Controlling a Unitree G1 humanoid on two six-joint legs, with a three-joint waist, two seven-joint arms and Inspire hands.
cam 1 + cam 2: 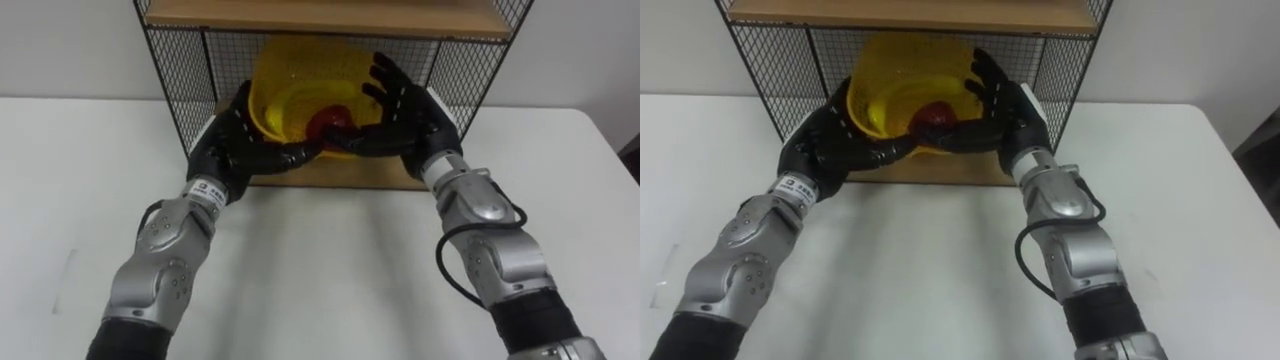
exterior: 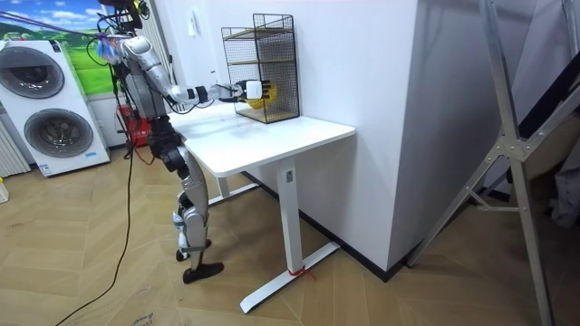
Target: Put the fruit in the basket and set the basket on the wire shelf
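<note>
Table closest in, a plain white table, with the robot stood at its edge and both arms stretched out across it. The left hand had its fingers up the left side of the round yellow plastic basket, thumb across its near rim. The right hand was spread flat against the basket's right side, fingers mostly straight. The basket was tipped toward the robot with a round red fruit inside. It sat in the lower compartment of the black wire shelf, under a wooden board. Couldn't tell if it rested on the bottom.
</note>
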